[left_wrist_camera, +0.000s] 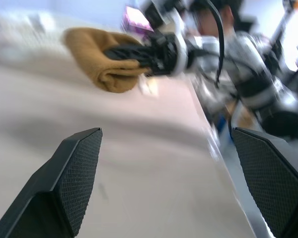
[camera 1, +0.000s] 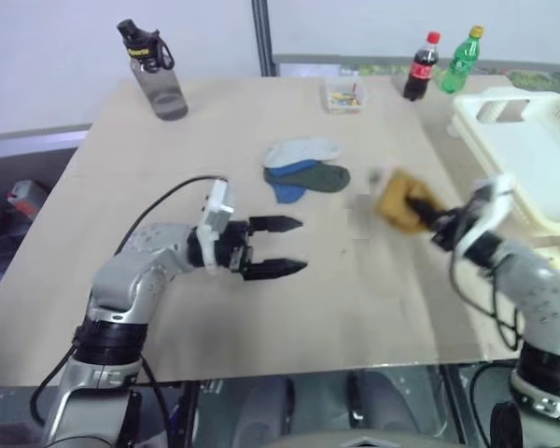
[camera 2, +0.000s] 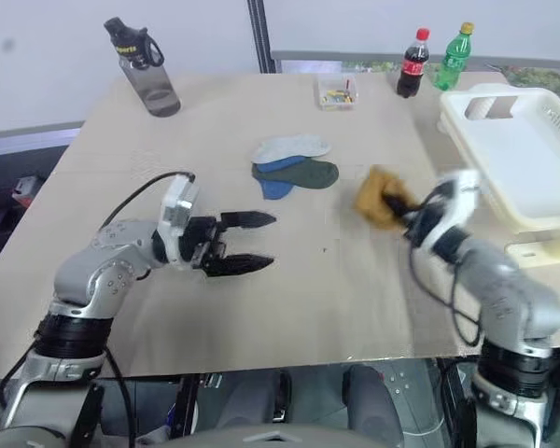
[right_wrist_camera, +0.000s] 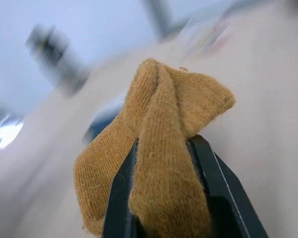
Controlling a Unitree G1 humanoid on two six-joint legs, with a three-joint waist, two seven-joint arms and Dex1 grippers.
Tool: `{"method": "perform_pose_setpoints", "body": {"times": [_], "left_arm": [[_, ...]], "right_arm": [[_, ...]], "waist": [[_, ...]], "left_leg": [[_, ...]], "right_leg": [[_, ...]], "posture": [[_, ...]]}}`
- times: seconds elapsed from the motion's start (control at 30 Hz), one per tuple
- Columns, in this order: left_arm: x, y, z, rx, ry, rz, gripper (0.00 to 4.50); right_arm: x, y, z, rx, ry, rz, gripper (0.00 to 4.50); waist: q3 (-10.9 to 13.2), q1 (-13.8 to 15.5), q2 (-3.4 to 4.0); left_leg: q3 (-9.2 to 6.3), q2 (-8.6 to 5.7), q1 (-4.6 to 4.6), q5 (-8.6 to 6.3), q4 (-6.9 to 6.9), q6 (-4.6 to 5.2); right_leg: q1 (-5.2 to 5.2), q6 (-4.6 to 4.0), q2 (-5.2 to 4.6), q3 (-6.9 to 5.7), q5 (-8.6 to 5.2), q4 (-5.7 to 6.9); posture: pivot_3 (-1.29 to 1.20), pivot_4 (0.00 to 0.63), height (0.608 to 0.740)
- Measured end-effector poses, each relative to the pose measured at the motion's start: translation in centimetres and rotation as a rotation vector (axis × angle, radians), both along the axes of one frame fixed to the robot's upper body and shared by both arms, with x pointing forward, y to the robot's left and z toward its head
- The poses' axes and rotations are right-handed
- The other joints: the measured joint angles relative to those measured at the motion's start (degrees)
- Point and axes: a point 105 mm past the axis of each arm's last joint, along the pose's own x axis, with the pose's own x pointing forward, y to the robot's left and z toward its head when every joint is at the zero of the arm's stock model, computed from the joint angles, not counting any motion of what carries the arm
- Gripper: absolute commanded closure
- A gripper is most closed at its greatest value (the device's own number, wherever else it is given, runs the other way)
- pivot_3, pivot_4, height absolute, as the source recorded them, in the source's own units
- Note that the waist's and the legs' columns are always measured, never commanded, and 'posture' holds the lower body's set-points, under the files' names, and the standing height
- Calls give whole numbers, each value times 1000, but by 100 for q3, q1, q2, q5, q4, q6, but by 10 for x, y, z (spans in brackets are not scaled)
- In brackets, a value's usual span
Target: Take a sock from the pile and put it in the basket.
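Beside basket (camera 1: pixel 504 140) rim, right pincer (camera 1: pixel 427 217) — clamping mustard sock (camera 1: pixel 403 201)

Mustard sock (right_wrist_camera: pixel 164 148) bunched, pinched in my right pincer (camera 2: pixel 406 217), lifted off table between pile and basket. Pile (camera 1: pixel 303 168) – pale, blue, dark green socks lying flat, mid-table. Basket (camera 1: pixel 541 154) – cream, slotted, at my right table edge.

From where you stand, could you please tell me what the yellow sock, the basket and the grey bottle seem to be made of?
Yellow sock: knitted fabric, probably cotton blend; fine ribbed loops show, and it folds softly in the right end effector.
Basket: cream plastic, smooth, slightly glossy; moulded slots and a handle hole.
Grey bottle: apparently translucent smoky plastic, with a black cap and loop.
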Motion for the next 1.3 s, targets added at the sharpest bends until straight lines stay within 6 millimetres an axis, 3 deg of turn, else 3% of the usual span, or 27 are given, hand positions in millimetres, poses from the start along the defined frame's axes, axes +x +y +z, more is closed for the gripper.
{"method": "perform_pose_setpoints", "body": {"times": [0.07, 0.13, 0.2, 0.27, 0.33, 0.37, 0.4, 0.57, 0.7, 0.8, 0.9, 0.97, 1.03, 1.13, 1.2, 1.3], "left_arm": [[7, -11, 12, -46, -10, 30, 0], [13, -24, 25, -88, -28, 52, 0], [19, -26, 31, -99, -38, 92, 0], [27, -35, 35, -132, -18, 109, 0], [30, -43, 41, -155, -29, 109, 0], [30, -44, 42, -156, -31, 108, 0], [30, -48, 43, -163, -39, 109, 0], [30, -53, 42, -157, -51, 103, 0], [31, -53, 38, -130, -75, 119, 0], [31, -48, 28, -97, -63, 133, 0], [31, -38, 19, -47, -70, 151, 0], [32, -32, 13, -20, -67, 169, 0], [31, -25, 5, 0, -56, 182, 0], [31, -11, -6, 34, -32, 214, 0], [29, 4, -17, 70, -6, 246, 0], [23, 32, -31, 138, 29, 303, 0]], "right_arm": [[10, -29, 21, 17, -27, -122, 4423], [24, -75, 40, 38, -4, -319, 4423], [27, -113, 46, 57, 20, -468, 4423], [43, -143, 25, 76, 144, -543, 4424], [56, -160, -9, 78, 270, -587, 4424], [57, -162, -14, 77, 287, -593, 4424], [63, -169, -31, 77, 335, -608, 4424], [64, -192, -41, 17, 368, -670, 2139], [60, -198, -37, -33, 370, -675, 284], [48, -196, -20, -80, 330, -648, 284], [23, -183, 9, -156, 236, -618, 284], [7, -164, 28, -240, 156, -582, 284], [-20, -116, 41, -470, 21, -464, 284], [-42, -69, 21, -619, -5, -289, 132], [-61, -35, -8, -690, 20, -147, 132], [-87, -6, -45, -694, 83, -7, 132]], "waist": [[1, -23, 1], [3, -39, 5], [1, -59, 5], [2, -65, 5], [3, -78, 6], [4, -76, 10], [7, -81, 16], [9, -48, 21], [9, -46, 21], [9, -38, 22], [5, -5, 36], [4, -16, 38], [4, -30, 38], [4, -42, 36], [4, -43, 36], [5, -41, 35]], "left_leg": [[4, -1, 0, 0, 1, 0], [17, -8, -8, 1, 1, 1], [31, 0, -8, 0, -6, 1], [41, -4, -14, 0, -7, 1], [53, -5, -14, 0, -6, 2], [52, -6, -16, 0, -7, 2], [57, -5, -19, 0, -7, 1], [42, -5, -39, 14, -11, -22], [43, -8, -43, 14, -9, -24], [32, -4, -46, 15, -8, -24], [17, 1, -56, 14, -10, -23], [9, 1, -52, 4, -8, -5], [-1, 0, -42, 0, -4, 1], [-4, 2, -32, 0, 2, 2], [-4, 1, -32, 0, 5, 2], [-2, 4, -31, 0, 14, 2]], "right_leg": [[-2, 0, 0, 2, 0, 2], [-11, 0, -4, 11, 1, 2], [-12, -3, 8, 2, -1, 1], [-14, -1, 5, 4, 0, -6], [-13, 0, 5, 15, 1, -14], [-14, 0, 4, 15, 1, -17], [-15, 1, 4, 20, 2, -21], [-16, 4, 3, 1, 3, -45], [-16, 7, -2, 2, 5, -47], [-19, 7, -1, -6, 5, -41], [-26, 7, -1, -15, 4, -37], [-29, 7, 1, -8, 5, -32], [-22, 8, 1, -7, 5, -28], [-13, 9, 3, -6, 5, -23], [-14, 10, 3, -4, 5, -20], [-14, 10, 2, -2, 4, -15]], "posture": [[0, 150, 740], [0, 150, 740], [0, 150, 740], [0, 150, 740], [0, 150, 740], [0, 150, 740], [0, 150, 740], [0, 150, 740], [0, 150, 740], [0, 150, 740], [0, 150, 740], [0, 150, 740], [0, 150, 740], [0, 150, 740], [0, 150, 740], [0, 150, 740]]}}
